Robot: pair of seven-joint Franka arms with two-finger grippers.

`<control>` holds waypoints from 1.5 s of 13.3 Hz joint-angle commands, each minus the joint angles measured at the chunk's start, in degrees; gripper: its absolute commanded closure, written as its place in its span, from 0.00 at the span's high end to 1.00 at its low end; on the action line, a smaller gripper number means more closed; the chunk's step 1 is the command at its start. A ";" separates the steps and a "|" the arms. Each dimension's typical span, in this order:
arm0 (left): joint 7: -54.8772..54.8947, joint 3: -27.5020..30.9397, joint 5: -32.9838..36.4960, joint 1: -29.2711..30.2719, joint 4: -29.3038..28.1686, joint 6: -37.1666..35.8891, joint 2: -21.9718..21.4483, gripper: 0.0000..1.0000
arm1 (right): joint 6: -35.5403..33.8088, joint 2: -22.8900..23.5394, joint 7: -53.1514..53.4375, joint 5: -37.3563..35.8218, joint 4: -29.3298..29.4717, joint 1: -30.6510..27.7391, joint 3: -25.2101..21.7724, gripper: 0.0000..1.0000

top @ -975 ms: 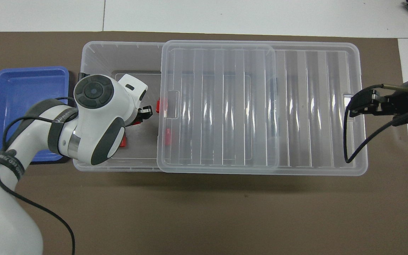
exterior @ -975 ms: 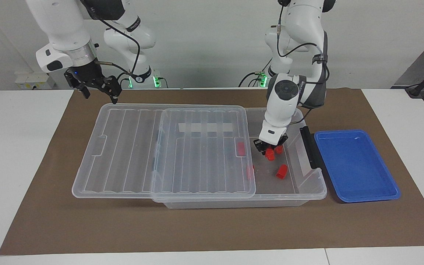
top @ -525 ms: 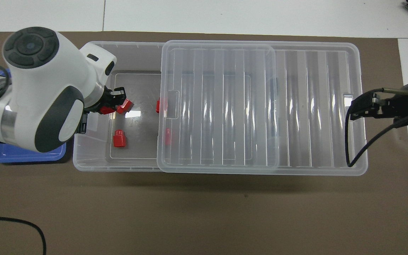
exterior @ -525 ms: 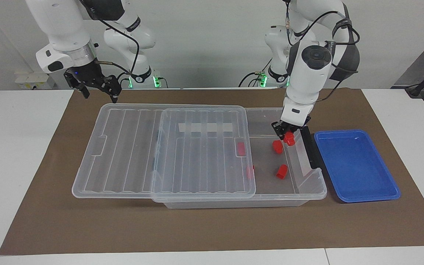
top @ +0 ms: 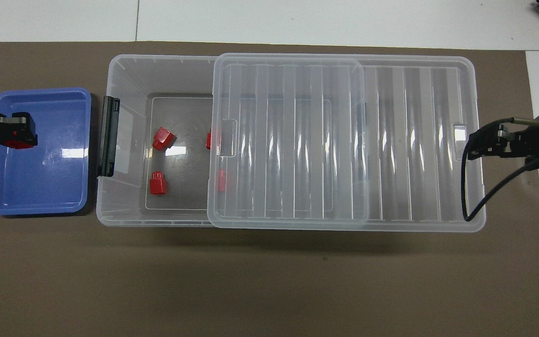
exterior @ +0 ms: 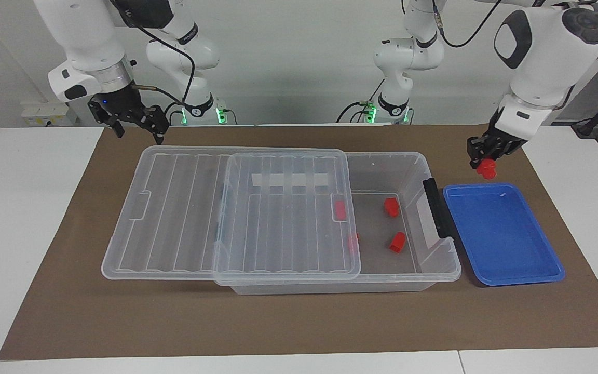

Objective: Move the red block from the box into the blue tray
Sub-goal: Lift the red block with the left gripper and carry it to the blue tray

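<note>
Since earlier frame we note left gripper (exterior: 487,158) swung off box (exterior: 436,270), clenched on red block (exterior: 486,168); blue tray (exterior: 538,278) centre at 6 o'clock, directly under. Right gripper (exterior: 134,123) waits, released.

**Two high cameras, half a turn apart**

The facing view looks from high across the bench (exterior: 29,218) toward the robots, tilted down moderately. Both arm bases and the back wall fill the upper frame; the brown mat (exterior: 288,322) spans the lower two thirds. It stands far enough back to take in the whole mat and white bench at both sides.

The overhead view looks steeply down from above the robots' end, somewhat closer, cropping the mat at the bottom edge.

Both share the box (exterior: 436,262) at centre, its lid (exterior: 174,208) and the tray (exterior: 501,236). The tray sits at right in the facing view, at left in the overhead view.
</note>
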 commanded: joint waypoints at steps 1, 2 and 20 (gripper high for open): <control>10.70 0.51 -0.26 5.41 -0.90 1.21 -0.51 0.00 | 1.12 -1.54 -1.79 -0.18 -1.98 -0.82 0.22 1.00; 16.42 0.52 -0.26 9.61 -3.17 5.41 -0.77 0.00 | 1.21 -1.54 -1.87 -0.18 -1.98 -0.91 0.22 1.00; 10.33 0.43 -0.79 12.29 -30.61 50.53 8.10 0.00 | 25.71 4.69 -8.72 -0.01 -12.70 -11.19 0.22 0.00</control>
